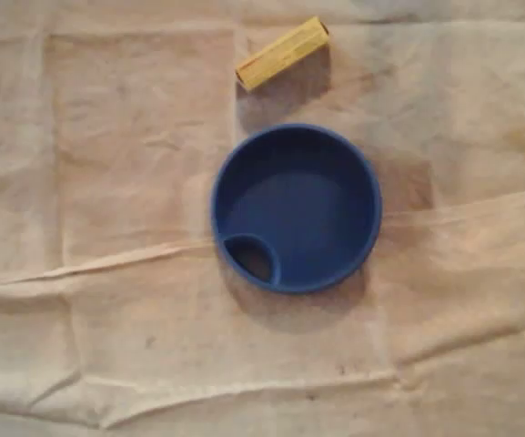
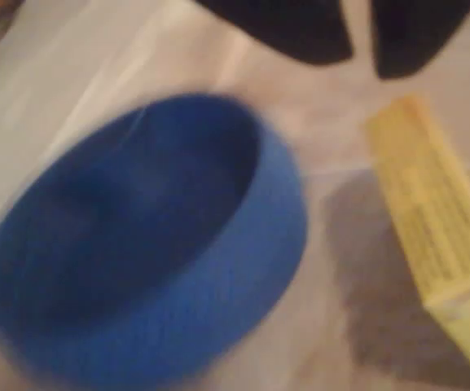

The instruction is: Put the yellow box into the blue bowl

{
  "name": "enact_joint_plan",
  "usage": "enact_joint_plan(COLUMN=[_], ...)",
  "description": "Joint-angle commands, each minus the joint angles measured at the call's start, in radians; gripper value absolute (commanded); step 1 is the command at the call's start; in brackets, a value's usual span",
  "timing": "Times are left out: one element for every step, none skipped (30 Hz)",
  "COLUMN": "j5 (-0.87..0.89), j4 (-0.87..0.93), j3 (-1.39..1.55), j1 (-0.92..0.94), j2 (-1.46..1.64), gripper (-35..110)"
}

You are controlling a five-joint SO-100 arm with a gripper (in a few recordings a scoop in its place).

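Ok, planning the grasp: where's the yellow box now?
In the overhead view, the yellow box lies on the cloth just above the blue bowl, apart from it.

Cloth: pale beige sheet (image 1: 107, 137) blankets the entire tabletop.
Creases: long wrinkles (image 1: 107, 264) cross its lower half.

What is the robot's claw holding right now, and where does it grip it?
Nothing. The gripper has only cloth showing between its fingers; the yellow box lies free beside the blue bowl.
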Motion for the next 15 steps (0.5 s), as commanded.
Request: enact_joint_plan(j5=[-0.074, -0.084, -0.095, -0.107, -0.121, -0.137, -0.153, -0.170, -0.189, -0.206, -0.224, -0.239, -0.253, -0.264, -0.273], j4=[-0.009, -0.009, -0.009, -0.011, -0.011, -0.011, -0.011, -0.012, -0.017, -0.023, -0.026, -0.026, -0.026, -0.026, -0.026], j3=[-0.046, -0.046, -0.046, -0.046, -0.046, -0.046, -0.046, -0.048, -0.048, -0.048, -0.048, -0.048, -0.048, -0.048, -0.048], j1=[0.028, 0.032, 0.037, 0.040, 0.046, 0.052, 0.060, 0.066, 0.074, 0.083, 0.094, 0.106, 0.118, 0.126, 0.135], j2=[-0.028, -0.034, -0.040, -0.049, -0.058, -0.071, -0.083, -0.097, -0.109, -0.123, -0.137, -0.147, -0.158, -0.170, -0.181], gripper=[0, 0, 0, 0, 0, 0, 0, 0, 0, 1, 3, 5, 8, 11, 14])
